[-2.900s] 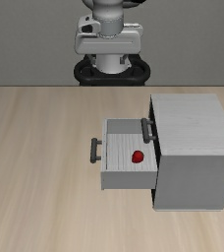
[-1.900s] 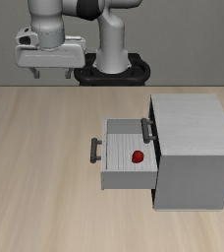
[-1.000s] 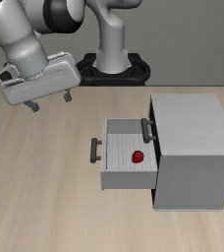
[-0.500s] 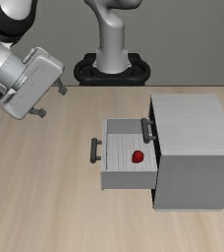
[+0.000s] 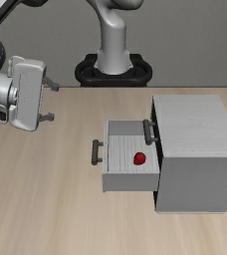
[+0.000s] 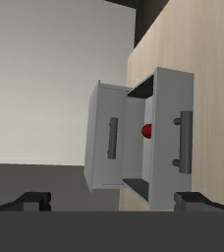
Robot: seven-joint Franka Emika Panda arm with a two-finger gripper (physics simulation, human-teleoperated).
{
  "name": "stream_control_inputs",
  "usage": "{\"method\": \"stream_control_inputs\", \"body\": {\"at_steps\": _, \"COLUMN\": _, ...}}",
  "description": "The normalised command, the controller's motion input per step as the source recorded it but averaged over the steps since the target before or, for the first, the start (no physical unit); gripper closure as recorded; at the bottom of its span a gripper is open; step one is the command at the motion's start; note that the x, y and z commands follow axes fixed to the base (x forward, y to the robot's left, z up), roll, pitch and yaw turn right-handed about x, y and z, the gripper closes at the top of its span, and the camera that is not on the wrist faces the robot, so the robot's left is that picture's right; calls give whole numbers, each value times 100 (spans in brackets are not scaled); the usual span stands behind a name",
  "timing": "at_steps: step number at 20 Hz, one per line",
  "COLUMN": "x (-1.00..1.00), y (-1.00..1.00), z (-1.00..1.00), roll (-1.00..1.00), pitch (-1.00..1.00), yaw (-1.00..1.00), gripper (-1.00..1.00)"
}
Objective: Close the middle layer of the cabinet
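Swung since half a second ago: my arm has carried the two-finger gripper point(image 5: 52, 103) lower and turned it on its side, so it now points toward the exterior view's right, at the cabinet. Nothing on the table has shifted.

Fingers point(image 6: 30, 201) stand wide apart with nothing between them and nothing held. Gripper hangs over bare light wooden tabletop point(image 5: 46, 199), well apart from the drawer, on the exterior view's left of it.

Next out: dark bar handle point(image 5: 97, 150) on the front of the grey middle drawer point(image 5: 125, 179), untouched. Drawer is pulled well out of the grey box-shaped cabinet point(image 5: 195, 125) toward the exterior view's left, not yet closed.

Small red round object point(image 5: 140, 158) lies inside the drawer, toward its inner end, near the cabinet face. Second dark handle point(image 5: 150, 129) sits against the cabinet's front, above the drawer.

Farthest: black round robot base point(image 5: 113, 72) at the table's far edge, with grey wall point(image 5: 205, 40) behind.
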Motion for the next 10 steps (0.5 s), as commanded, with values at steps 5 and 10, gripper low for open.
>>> {"method": "stream_control_inputs", "body": {"at_steps": 5, "x": 0, "y": 0, "z": 0, "roll": 36, "pitch": 4, "yaw": 0, "gripper": -100}}
{"method": "stream_control_inputs", "body": {"at_steps": 10, "x": 0, "y": 0, "z": 0, "roll": 0, "pitch": 45, "yaw": 0, "gripper": -100}}
